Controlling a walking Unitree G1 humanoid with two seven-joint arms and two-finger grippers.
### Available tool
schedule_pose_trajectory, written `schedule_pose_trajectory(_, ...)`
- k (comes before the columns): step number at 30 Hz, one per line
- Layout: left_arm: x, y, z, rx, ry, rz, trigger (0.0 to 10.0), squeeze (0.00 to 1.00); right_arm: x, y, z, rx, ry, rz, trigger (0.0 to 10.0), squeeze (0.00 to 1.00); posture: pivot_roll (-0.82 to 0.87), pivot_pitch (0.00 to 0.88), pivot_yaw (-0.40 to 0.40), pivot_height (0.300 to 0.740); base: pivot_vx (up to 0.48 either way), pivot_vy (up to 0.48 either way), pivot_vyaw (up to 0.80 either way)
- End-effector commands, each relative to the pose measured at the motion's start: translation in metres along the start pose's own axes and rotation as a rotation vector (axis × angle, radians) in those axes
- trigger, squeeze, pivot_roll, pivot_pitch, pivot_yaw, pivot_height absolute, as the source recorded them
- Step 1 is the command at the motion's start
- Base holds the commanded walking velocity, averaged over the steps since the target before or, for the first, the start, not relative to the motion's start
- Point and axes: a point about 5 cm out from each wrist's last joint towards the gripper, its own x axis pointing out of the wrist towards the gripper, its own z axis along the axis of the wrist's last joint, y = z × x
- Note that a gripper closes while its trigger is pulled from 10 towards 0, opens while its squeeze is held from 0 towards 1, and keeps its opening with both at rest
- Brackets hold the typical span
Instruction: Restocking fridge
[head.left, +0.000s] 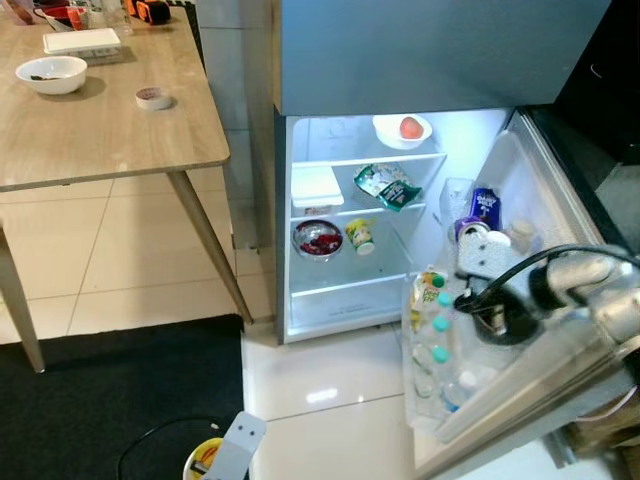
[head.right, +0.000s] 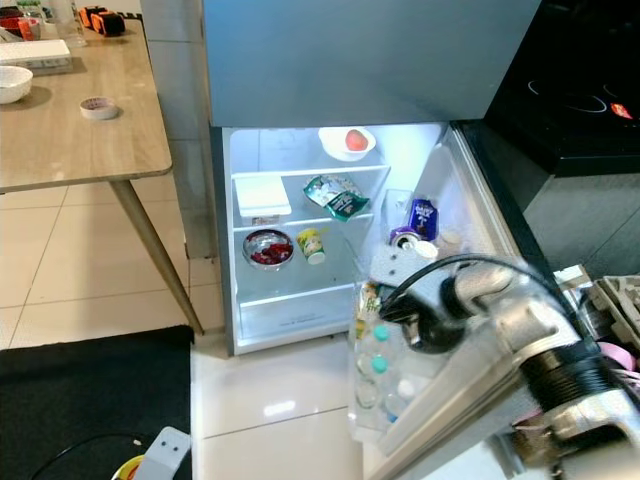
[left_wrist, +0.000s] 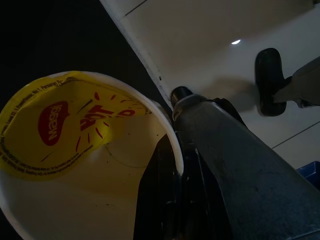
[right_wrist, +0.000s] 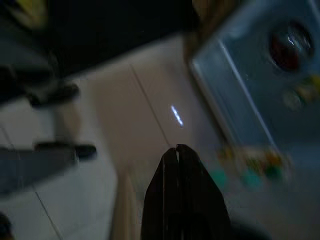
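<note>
Here the fridge (head.left: 300, 240) stands open, its door (head.left: 540, 200) swung wide, so the opening step looks done. The left claw (left_wrist: 172, 165) hangs low over the floor, clenched on the rim of a yellow-lidded noodle cup (left_wrist: 75, 150), the thing to be stocked. The right claw (right_wrist: 177, 155), fingers pressed together and holding nothing, sits by the door's bottle rack (head.left: 435, 345). Next, I judge, the left arm must lift the cup toward a shelf (head.left: 350, 283) with room beside the red-filled bowl (head.left: 318, 239).
</note>
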Motion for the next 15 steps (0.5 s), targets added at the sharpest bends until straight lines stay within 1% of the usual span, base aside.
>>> schedule_pose_trajectory(1, -0.002, -0.005, -0.024, 0.009, 0.091, -0.02, 10.0, 0.0, 0.005, 0.003, -0.003, 0.054, -0.078, -0.017, 10.0, 0.0, -0.04, 0.0, -0.077, 0.74, 0.0, 0.0, 0.0)
schedule_pose_trajectory(2, -0.002, -0.005, -0.025, 0.01, 0.091, -0.019, 10.0, 0.0, 0.017, 0.011, -0.004, 0.112, -0.145, -0.011, 10.0, 0.0, -0.04, 0.0, -0.077, 0.74, 0.0, 0.0, 0.0)
schedule_pose_trajectory(3, -0.002, -0.004, -0.025, 0.011, 0.091, -0.018, 10.0, 0.0, 0.029, 0.018, -0.009, 0.165, -0.17, -0.018, 10.0, 0.0, -0.04, 0.0, -0.077, 0.74, 0.0, 0.0, 0.0)
schedule_pose_trajectory(4, -0.002, -0.004, -0.025, 0.011, 0.091, -0.018, 10.0, 0.0, 0.029, 0.018, -0.009, 0.165, -0.17, -0.018, 10.0, 0.0, -0.04, 0.0, -0.077, 0.74, 0.0, 0.0, 0.0)
schedule_pose_trajectory(5, -0.002, -0.004, -0.025, 0.012, 0.091, -0.017, 10.0, 0.0, 0.036, 0.022, -0.012, 0.2, -0.179, -0.025, 10.0, 0.0, -0.04, 0.0, -0.077, 0.74, 0.0, 0.0, 0.0)
schedule_pose_trajectory(6, -0.002, -0.004, -0.025, 0.011, 0.091, -0.017, 10.0, 0.0, 0.053, 0.032, -0.032, 0.27, -0.114, -0.071, 10.0, 0.0, -0.04, 0.0, -0.077, 0.74, 0.0, 0.0, 0.0)
schedule_pose_trajectory(8, -0.002, -0.004, -0.025, 0.01, 0.091, -0.016, 10.0, 0.0, 0.062, 0.038, -0.048, 0.301, -0.046, -0.113, 10.0, 0.0, -0.04, 0.0, -0.077, 0.74, 0.0, 0.0, 0.0)
schedule_pose_trajectory(9, -0.002, -0.004, -0.025, 0.01, 0.091, -0.016, 10.0, 0.0, 0.066, 0.041, -0.059, 0.338, -0.002, -0.144, 10.0, 0.0, -0.04, 0.0, -0.077, 0.74, 0.0, 0.0, 0.0)
schedule_pose_trajectory(12, -0.002, -0.004, -0.025, 0.01, 0.091, -0.016, 10.0, 0.0, 0.07, 0.048, -0.08, 0.384, 0.111, -0.199, 10.0, 0.0, -0.04, 0.0, -0.075, 0.74, 0.0, 0.0, 0.0)
schedule_pose_trajectory(14, -0.002, -0.004, -0.025, 0.01, 0.091, -0.016, 10.0, 0.0, 0.07, 0.048, -0.08, 0.384, 0.111, -0.199, 10.0, 0.0, -0.04, 0.0, -0.075, 0.74, 0.0, 0.0, 0.0)
schedule_pose_trajectory(15, -0.002, -0.004, -0.025, 0.01, 0.091, -0.016, 10.0, 0.0, 0.068, 0.048, -0.088, 0.397, 0.175, -0.247, 10.0, 0.0, -0.04, 0.0, -0.075, 0.74, 0.0, 0.0, 0.0)
